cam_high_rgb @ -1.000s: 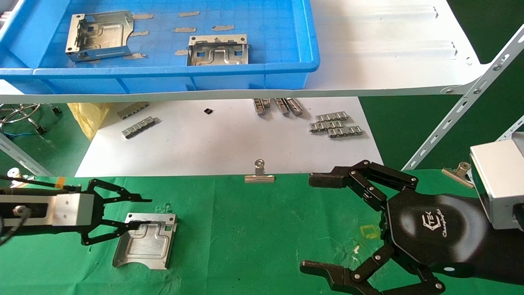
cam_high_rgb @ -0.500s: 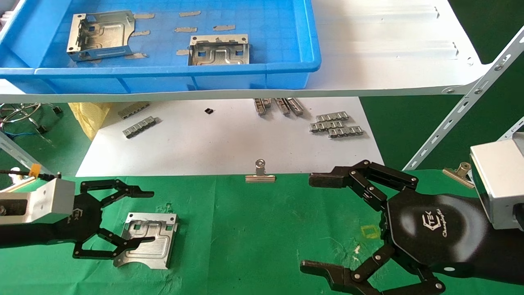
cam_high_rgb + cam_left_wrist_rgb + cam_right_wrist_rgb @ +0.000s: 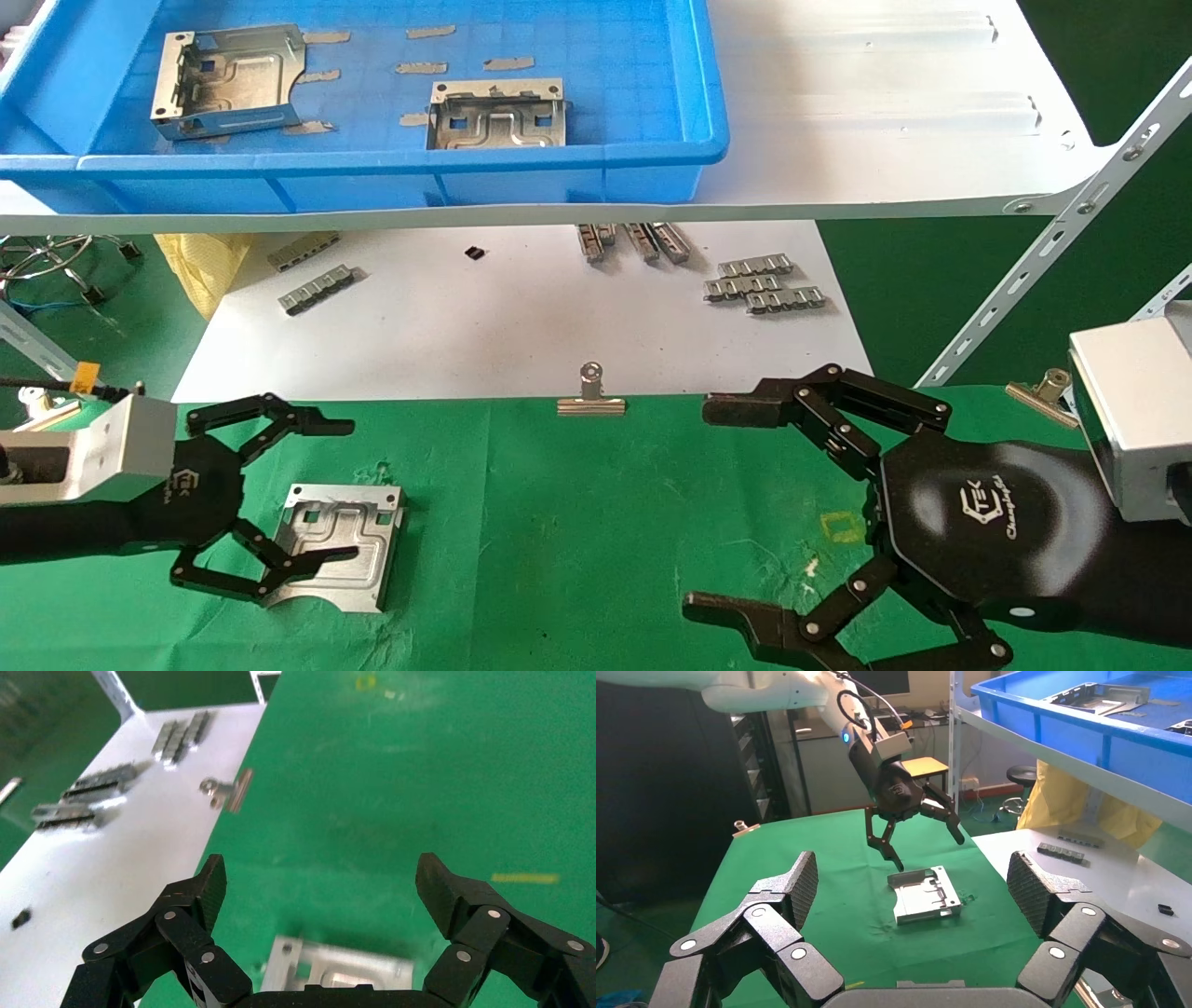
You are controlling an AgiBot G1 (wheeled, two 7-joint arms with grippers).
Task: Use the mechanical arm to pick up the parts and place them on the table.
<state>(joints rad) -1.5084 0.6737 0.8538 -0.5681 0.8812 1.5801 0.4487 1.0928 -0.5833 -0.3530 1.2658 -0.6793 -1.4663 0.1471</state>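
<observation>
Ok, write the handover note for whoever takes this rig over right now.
Left gripper: open, above the plate lying flat on the green table; the right wrist view shows it clear of the plate.
Right gripper: open, empty, parked over the table's right side.
Done: one plate placed.
Left: two plates in the blue bin on the shelf.

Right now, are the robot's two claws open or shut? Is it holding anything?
Left gripper: open, holding nothing, above the metal part on the green table.
Right gripper: open, empty.
</observation>
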